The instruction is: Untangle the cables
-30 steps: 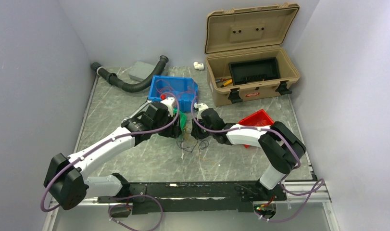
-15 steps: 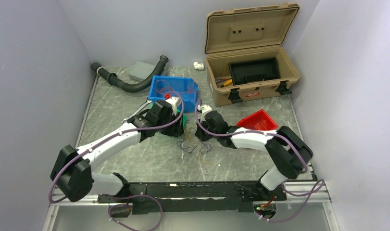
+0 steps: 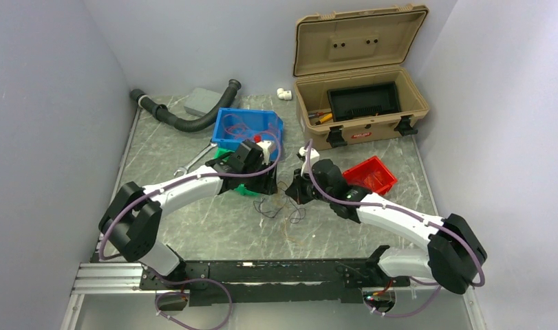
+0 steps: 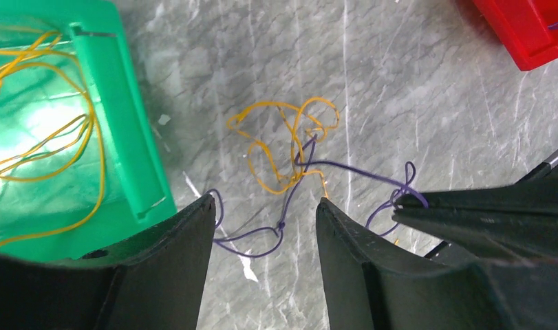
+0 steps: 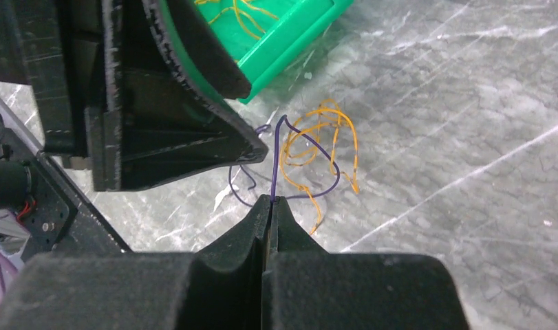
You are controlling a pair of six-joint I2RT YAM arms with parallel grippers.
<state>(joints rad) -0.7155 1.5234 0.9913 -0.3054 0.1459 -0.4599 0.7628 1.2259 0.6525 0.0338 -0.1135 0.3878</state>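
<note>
Both arms shifted right; cables (image 4: 290, 148) = orange+purple knot; R jaws pinch purple strand (image 5: 273, 165), L jaws apart.

Right claw (image 5: 270, 208) closed tight on a purple cable (image 5: 273, 165).
I observe the cable rising from the tips and looping through an orange cable tangle (image 5: 316, 144) on the marbled surface (image 5: 468, 137); a green bin (image 5: 290, 31) lies just beyond.

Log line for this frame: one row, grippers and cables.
left gripper: open, facing orange cable | right gripper: shut on purple cable | orange cable: entwined with purple cable, on table
</note>
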